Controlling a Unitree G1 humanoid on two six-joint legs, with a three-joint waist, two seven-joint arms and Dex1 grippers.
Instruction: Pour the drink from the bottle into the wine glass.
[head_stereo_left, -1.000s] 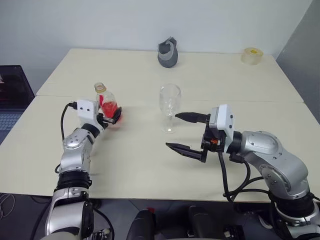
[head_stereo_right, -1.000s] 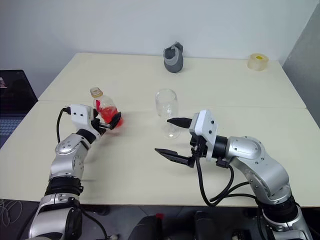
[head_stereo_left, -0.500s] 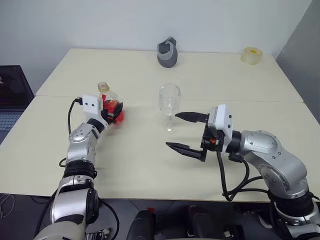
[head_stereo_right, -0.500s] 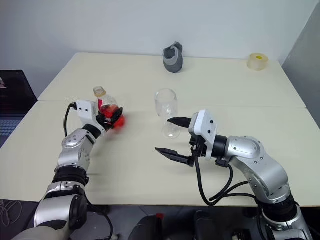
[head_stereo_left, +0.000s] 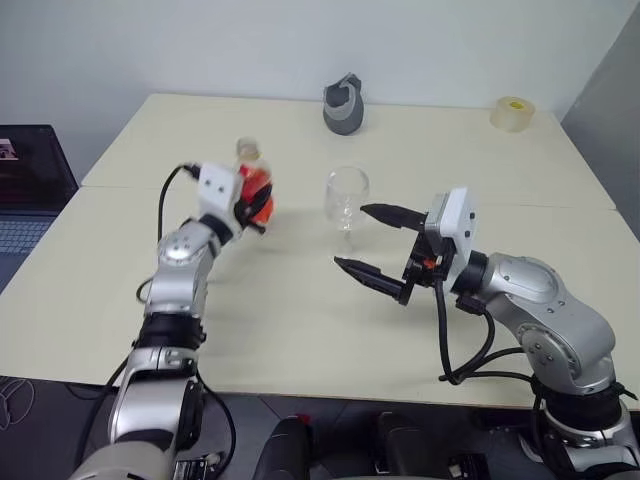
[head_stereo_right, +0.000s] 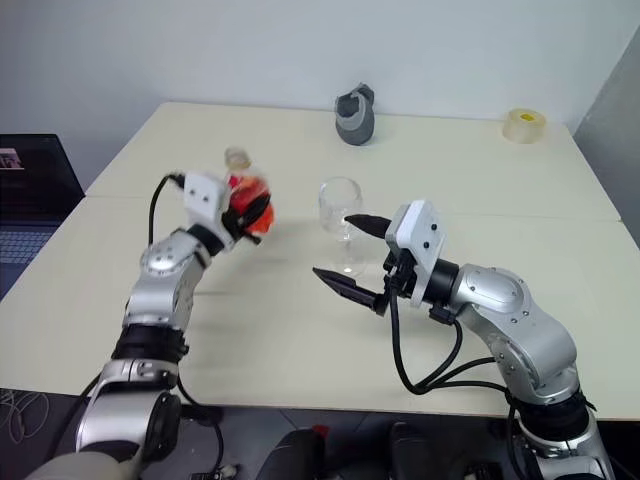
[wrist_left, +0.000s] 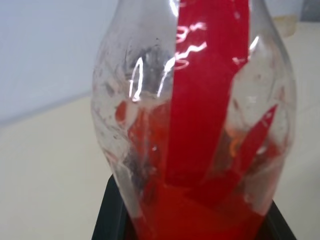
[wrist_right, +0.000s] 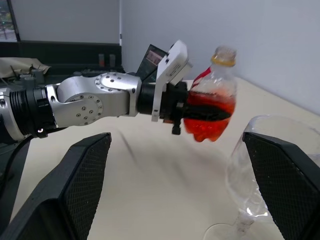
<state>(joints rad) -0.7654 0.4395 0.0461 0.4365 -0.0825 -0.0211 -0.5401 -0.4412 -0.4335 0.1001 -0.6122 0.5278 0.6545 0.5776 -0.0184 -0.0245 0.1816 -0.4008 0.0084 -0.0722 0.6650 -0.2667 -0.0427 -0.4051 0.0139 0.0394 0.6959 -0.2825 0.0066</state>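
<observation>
1. Left gripper (head_stereo_left: 255, 205) is clamped on the bottle (head_stereo_left: 254, 186), fingers across its lower body. Bottle is off the table (head_stereo_left: 300, 300), roughly upright, cap (wrist_right: 223, 55) off.
2. The drink (wrist_right: 207, 115) is red and fills the lower part of the bottle; the left wrist view shows it pooled at the base between the two black fingers (wrist_left: 112, 215).
3. Wine glass (head_stereo_left: 346, 198) stands upright on the table near centre, at about 3 o'clock from the bottle, near it but apart. Bowl looks empty.
4. Right gripper (head_stereo_left: 378, 245) has its jaws spread wide, nothing in them. It sits at about 4 o'clock from the glass, just beside it; upper fingertip (head_stereo_left: 366, 210) is next to the bowl, can't tell if it touches.
5. Right wrist view: glass rim (wrist_right: 280, 125) sits beside one of the spread fingers (wrist_right: 287, 185), the bottle and left gripper beyond it.
6. Grey jug-like object (head_stereo_left: 343, 105) at 12 o'clock from the glass, far side of table.
7. Tape roll (head_stereo_left: 511, 112) at the far corner, about 2 o'clock from the glass.
</observation>
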